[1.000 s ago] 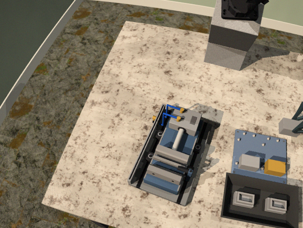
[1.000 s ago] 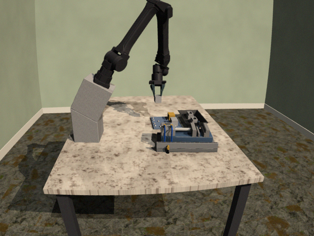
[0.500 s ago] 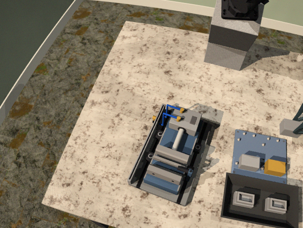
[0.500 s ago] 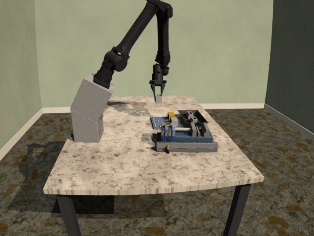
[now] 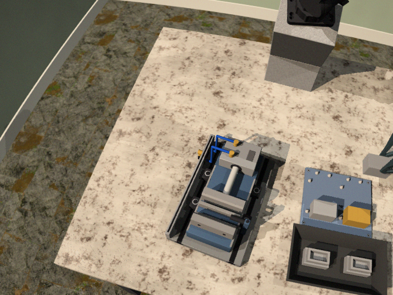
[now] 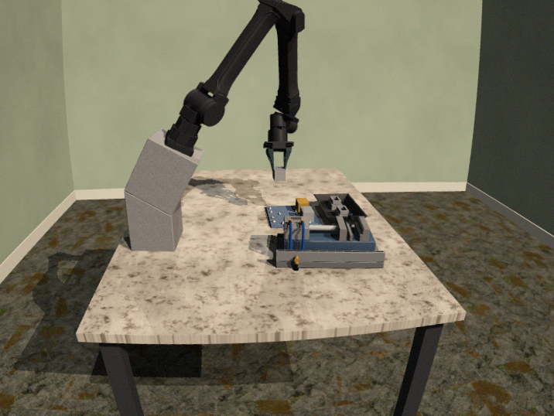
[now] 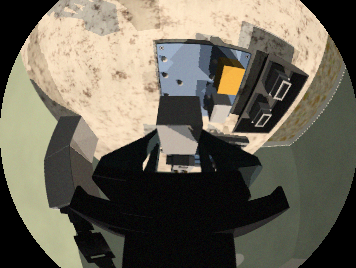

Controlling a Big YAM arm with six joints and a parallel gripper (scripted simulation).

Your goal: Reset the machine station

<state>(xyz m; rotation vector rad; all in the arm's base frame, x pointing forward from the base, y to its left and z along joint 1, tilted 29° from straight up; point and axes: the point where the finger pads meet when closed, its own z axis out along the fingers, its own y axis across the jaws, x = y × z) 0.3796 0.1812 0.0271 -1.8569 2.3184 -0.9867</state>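
Observation:
My gripper [image 6: 279,167] [image 7: 179,133] is shut on a gray blank [image 5: 372,164] [image 6: 279,175] [image 7: 178,112], held high above the table beyond the infeed plate [image 5: 324,191] [image 7: 187,56]. On that plate sit another gray blank [image 5: 323,209] [image 7: 220,113] and a yellow brass blank [image 5: 357,216] [image 6: 302,203] [image 7: 230,80], with pins beside them; their undersides are hidden. Two finished parts [image 5: 315,257] [image 5: 358,265] lie pocket up in the black outfeed tray [image 5: 343,236]. The vise shows no blank between its hose-free fixed jaw [image 5: 212,225] and moving jaw [image 5: 224,198]. The work stop [image 5: 239,219] is at one end.
The hosed end block [image 5: 242,158] and blue hoses [image 5: 224,138] stand at the vise's arm side. A raised side wall [image 5: 190,185] runs along the vise. The tray adjoins the infeed plate. The arm's gray pedestal [image 5: 295,52] [image 6: 154,219] stands at the table's edge.

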